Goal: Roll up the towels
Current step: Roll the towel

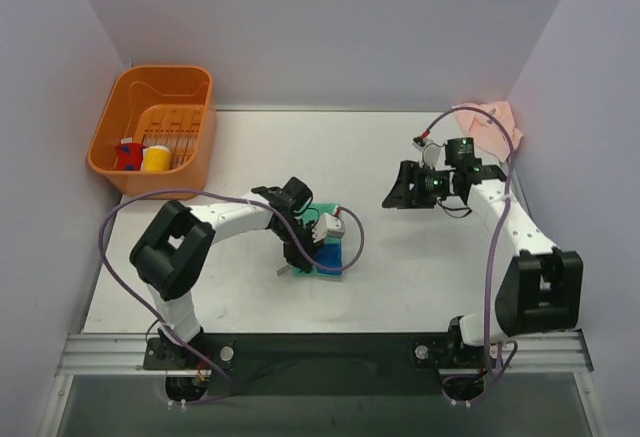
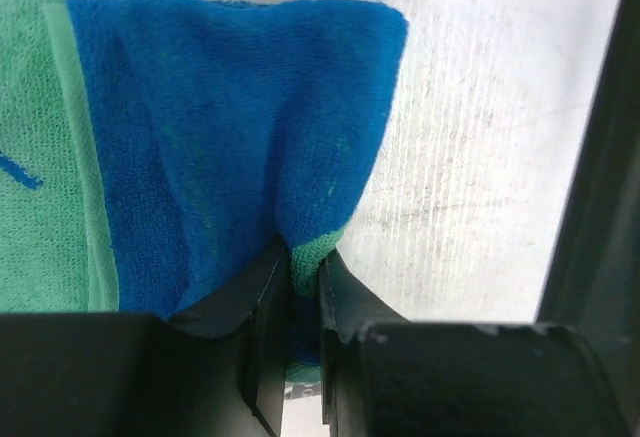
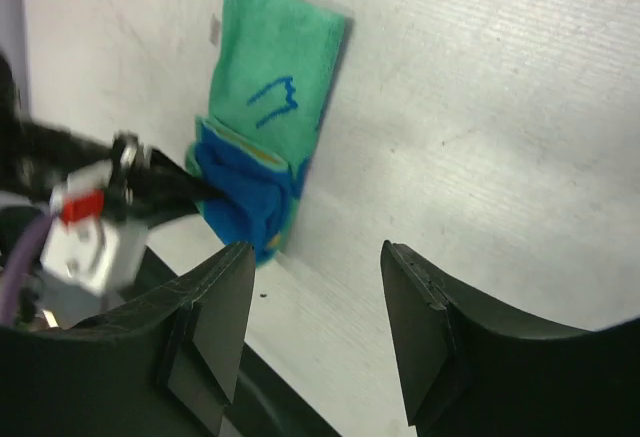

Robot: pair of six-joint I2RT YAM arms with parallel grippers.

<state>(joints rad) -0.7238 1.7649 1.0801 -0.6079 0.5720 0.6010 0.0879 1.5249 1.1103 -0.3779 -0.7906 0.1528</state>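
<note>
- Towels: found the green-and-blue towel near the middle of the table, a touch toward 7 o'clock, and the pink towel bunched in the far corner at about 2 o'clock, well apart from it.
- Judged both soft, light and floppy: likely to sag and spring loose from a roll if let go, unlikely to slip or suffer from a firm pinch.
- Best taken at an edge, a corner or a raised fold.
- Left gripper: nearly closed, pinching a lifted fold of the blue half.
- Right gripper: stood part open with nothing between the jaws, above bare table at 3 o'clock of the green-and-blue towel, apart from it.
- Hidden: lost much of that towel under the left arm in the top view; could not tell whether rolled at all or merely folded over.
- Could not read the pink towel's shape, nor name the small red and yellow things in the orange basket at 10 o'clock.
</note>
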